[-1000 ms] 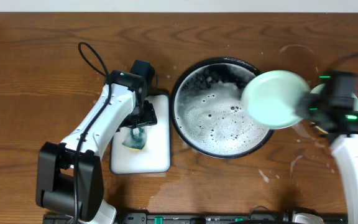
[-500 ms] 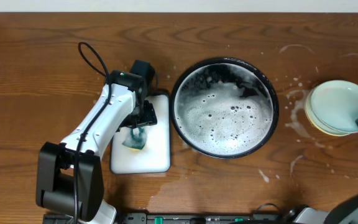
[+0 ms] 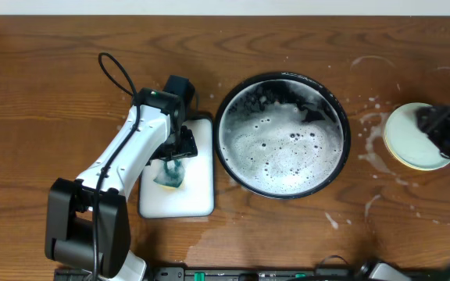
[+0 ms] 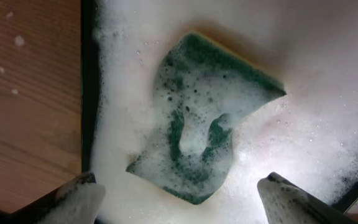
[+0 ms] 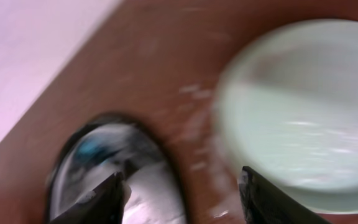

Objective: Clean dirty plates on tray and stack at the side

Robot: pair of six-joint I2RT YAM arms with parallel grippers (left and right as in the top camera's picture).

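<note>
Filling the table's (image 3: 53,78) middle, the black tray (image 3: 219,136) holds suds. Left of it sits a white sponge tray (image 3: 198,195); pale plates (image 3: 408,140) are stacked at the right edge. The left gripper (image 4: 180,180) gapes wide over a green sponge (image 4: 204,118); the right gripper's (image 5: 182,186) jaws stand apart, empty, at the stack.

One black tray (image 3: 219,137), one white sponge tray (image 3: 195,197), one green sponge (image 4: 204,124), one stack of plates (image 3: 411,139), its count unclear.

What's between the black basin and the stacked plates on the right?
Only bare wooden table with white suds splashes, seen overhead; nothing stands between basin and plates.
</note>
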